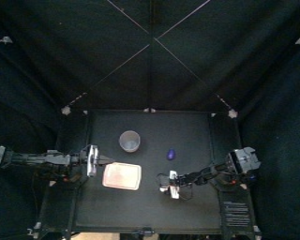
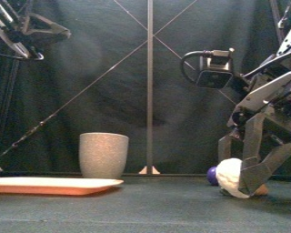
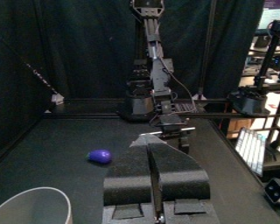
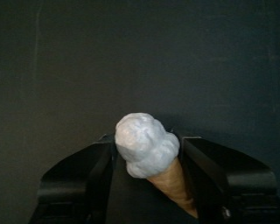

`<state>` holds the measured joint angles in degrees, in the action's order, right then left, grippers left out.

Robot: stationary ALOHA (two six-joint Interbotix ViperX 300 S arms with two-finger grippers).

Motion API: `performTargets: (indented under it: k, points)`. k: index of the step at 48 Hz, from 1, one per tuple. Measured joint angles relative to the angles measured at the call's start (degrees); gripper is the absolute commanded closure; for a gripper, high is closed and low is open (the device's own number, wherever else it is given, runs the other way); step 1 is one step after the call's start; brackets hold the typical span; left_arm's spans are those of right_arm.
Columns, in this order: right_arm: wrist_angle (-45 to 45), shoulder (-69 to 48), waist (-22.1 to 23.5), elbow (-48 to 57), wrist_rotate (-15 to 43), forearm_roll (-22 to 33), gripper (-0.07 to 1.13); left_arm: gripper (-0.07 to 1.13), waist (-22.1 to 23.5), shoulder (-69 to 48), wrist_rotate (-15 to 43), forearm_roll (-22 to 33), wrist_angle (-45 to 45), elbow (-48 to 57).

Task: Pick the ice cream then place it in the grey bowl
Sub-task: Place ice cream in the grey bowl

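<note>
My right gripper (image 4: 150, 162) pinches the ice cream (image 2: 233, 173) low by the table. Lift straight, then swing toward eleven o'clock, above the cup (image 1: 131, 141). My left gripper (image 3: 154, 144) rests, jaws pressed together.

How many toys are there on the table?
2. The ice cream is between the right gripper's jaws, near the table's front. A small purple toy lies just behind it, right of the grey bowl. None looks hidden.
</note>
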<state>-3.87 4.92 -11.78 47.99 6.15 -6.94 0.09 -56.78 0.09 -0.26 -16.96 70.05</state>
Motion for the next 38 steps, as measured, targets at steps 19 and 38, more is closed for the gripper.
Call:
performTargets:
  k: [19, 38]
  points:
    - [2.37, -0.97, 6.06, -6.86, -0.18, 6.42, 0.53, 1.08, 0.0, 0.0, 0.0, 0.0, 0.09, 0.18]
    - [2.9, 2.72, 20.83, -29.79, 0.09, 16.44, 0.53, 1.08, 0.0, 0.09, 0.0, 0.0, 0.09, 0.18]
